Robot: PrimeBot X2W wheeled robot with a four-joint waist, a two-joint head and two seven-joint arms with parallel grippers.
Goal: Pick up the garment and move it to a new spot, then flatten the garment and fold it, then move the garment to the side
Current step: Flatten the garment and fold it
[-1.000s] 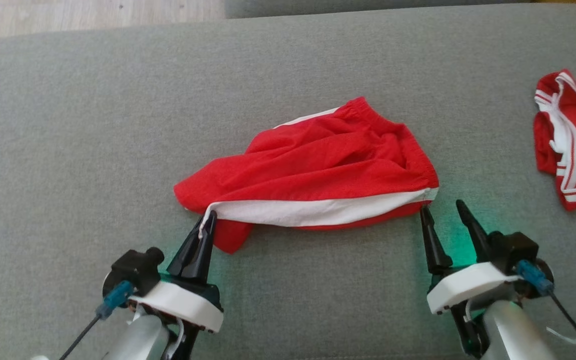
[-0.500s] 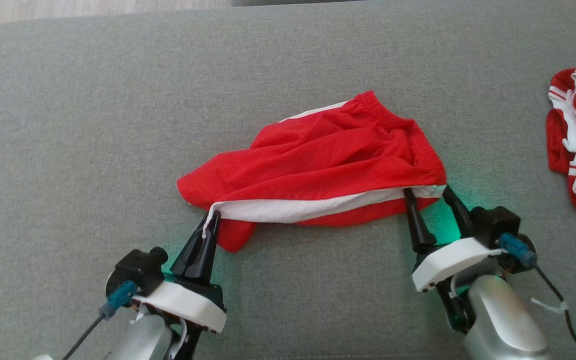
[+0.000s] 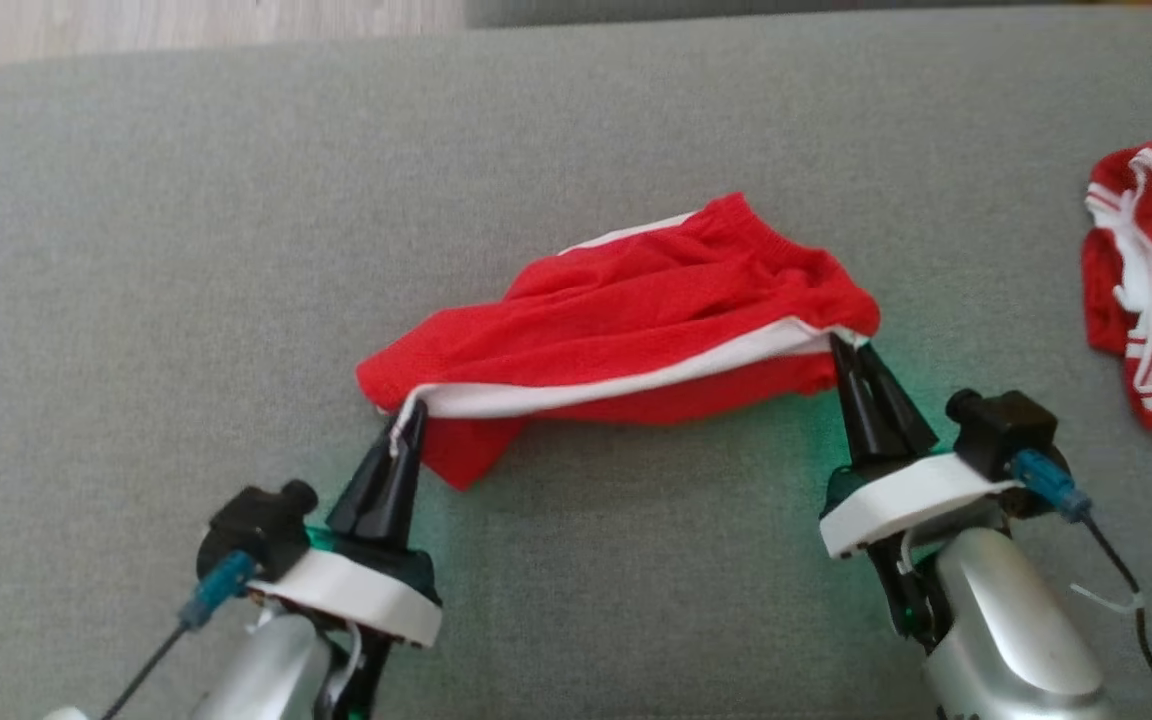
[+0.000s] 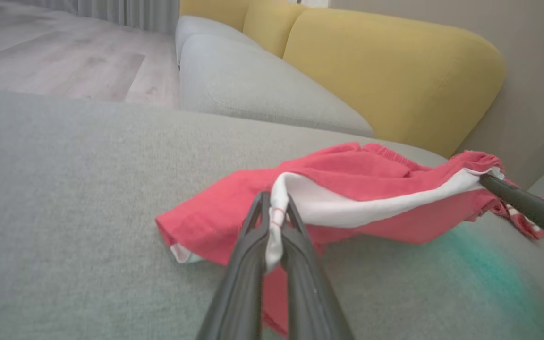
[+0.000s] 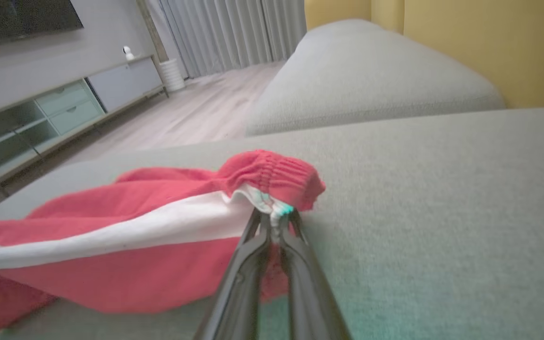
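On the grey fabric sofa cushion [image 3: 136, 250], the left gripper [image 3: 406, 425] pinches its fingers shut on the hem end of the white side stripe [image 3: 616, 385] of the red mesh shorts [image 3: 636, 320], which lie crumpled mid-cushion. The right gripper [image 3: 851, 350] clamps its fingers on the stripe's waistband end. A clean lift likely means raising both ends together and level, stripe taut, so the cloth hangs free and stays clear of the second red-and-white garment [image 3: 1146, 290] at far right.

Red shorts [image 3: 626, 330] of matt, fine-meshed cloth — on a grey cushion [image 3: 236, 250] of coarse woven fabric.
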